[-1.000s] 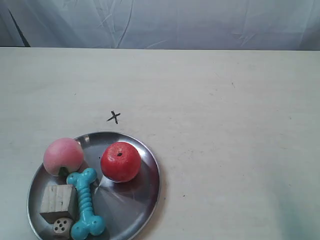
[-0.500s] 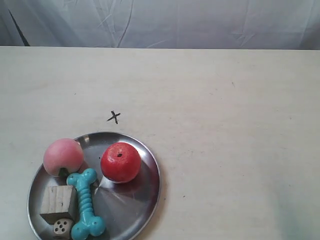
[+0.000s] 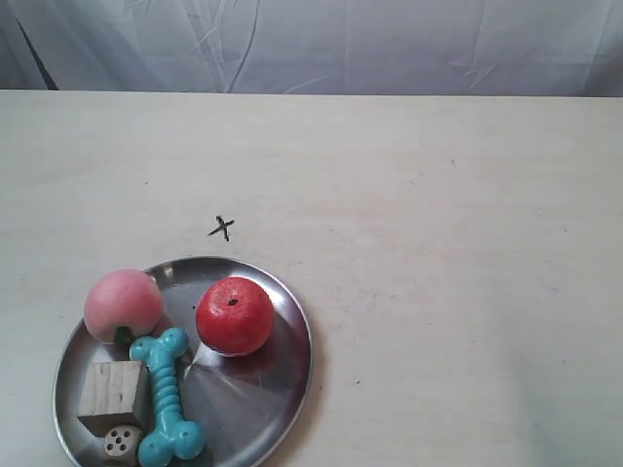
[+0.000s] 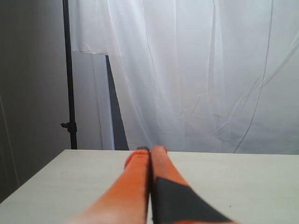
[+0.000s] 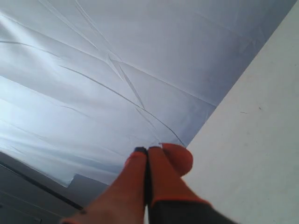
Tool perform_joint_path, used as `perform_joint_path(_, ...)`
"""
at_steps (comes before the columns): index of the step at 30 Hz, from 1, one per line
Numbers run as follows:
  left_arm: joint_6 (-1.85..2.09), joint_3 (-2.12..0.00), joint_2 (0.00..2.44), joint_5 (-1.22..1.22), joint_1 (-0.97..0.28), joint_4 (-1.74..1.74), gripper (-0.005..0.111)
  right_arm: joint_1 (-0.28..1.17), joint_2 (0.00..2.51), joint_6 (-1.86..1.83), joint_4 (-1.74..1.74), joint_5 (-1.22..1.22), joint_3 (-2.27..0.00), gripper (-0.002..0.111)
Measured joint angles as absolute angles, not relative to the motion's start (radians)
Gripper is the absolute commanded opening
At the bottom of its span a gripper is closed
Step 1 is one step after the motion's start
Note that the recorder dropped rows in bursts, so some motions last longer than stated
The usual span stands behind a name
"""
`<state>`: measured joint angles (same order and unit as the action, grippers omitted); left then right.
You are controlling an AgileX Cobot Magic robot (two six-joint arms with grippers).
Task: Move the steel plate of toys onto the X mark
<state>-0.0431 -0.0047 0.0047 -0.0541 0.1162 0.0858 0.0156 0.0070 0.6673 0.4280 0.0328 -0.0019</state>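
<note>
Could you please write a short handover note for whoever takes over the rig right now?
Left gripper shut, empty; right gripper shut, empty; neither appears in the exterior view.
The steel plate sits beside the X mark, not covering it, carrying the peach, apple, bone, cube and die.
Done: nothing yet. Left: grip the plate and move it onto the X mark.

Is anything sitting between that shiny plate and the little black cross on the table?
No. In the exterior view, only a short strip of bare tabletop separates the rim of the steel plate from the X mark; nothing lies on it.
</note>
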Motion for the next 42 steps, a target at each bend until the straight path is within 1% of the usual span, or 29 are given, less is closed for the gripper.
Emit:
perform_joint_path(6,-0.043,-0.005,0.005,-0.063,0.114,0.086,0.0,0.016,0.007,0.667,0.426,0.029,-0.002,-0.001)
perform_joint_path(9,-0.053,-0.005,0.005,-0.107,0.114,0.084,0.0,0.016,0.007,0.67,0.443,0.027,-0.002,-0.001)
perform_joint_path(12,-0.108,-0.005,0.005,-0.214,0.114,0.056,0.0,0.016,0.007,0.697,0.545,0.027,-0.002,-0.001)
perform_joint_path(16,-0.179,-0.005,0.003,-0.424,0.114,0.029,0.0,0.016,0.007,0.711,0.658,0.027,-0.002,-0.001)
perform_joint_path(17,-0.204,-0.005,0.003,-0.522,0.114,0.024,0.0,0.016,0.007,0.688,0.638,0.025,-0.002,-0.001)
perform_joint_path(18,-0.228,-0.005,0.003,-0.568,0.114,0.024,0.0,0.016,0.007,0.675,0.62,0.023,-0.002,-0.001)
perform_joint_path(21,-0.327,-0.005,0.003,-0.61,0.114,0.014,0.0,0.016,0.007,0.651,0.583,0.01,-0.002,-0.001)
perform_joint_path(23,-0.368,-0.007,0.003,-0.536,0.114,0.014,0.0,0.016,0.007,0.64,0.558,0.0,-0.002,-0.001)
perform_joint_path(27,-0.392,-0.078,0.014,-0.266,0.114,0.014,0.0,0.016,0.007,0.525,0.381,0.051,-0.07,-0.001)
perform_joint_path(30,-0.392,-0.151,0.089,-0.184,0.11,0.03,0.0,0.016,0.022,0.453,0.218,0.078,-0.164,-0.001)
perform_joint_path(32,-0.392,-0.213,0.17,-0.123,0.091,0.041,0.0,0.016,0.076,0.431,0.121,0.093,-0.222,-0.001)
perform_joint_path(38,-0.394,-0.453,0.487,0.16,-0.032,0.135,0.0,0.016,0.412,0.413,0.041,0.235,-0.347,-0.001)
perform_joint_path(42,-0.394,-0.609,0.704,0.367,-0.094,0.148,0.0,0.035,0.689,0.31,0.091,0.42,-0.436,-0.001)
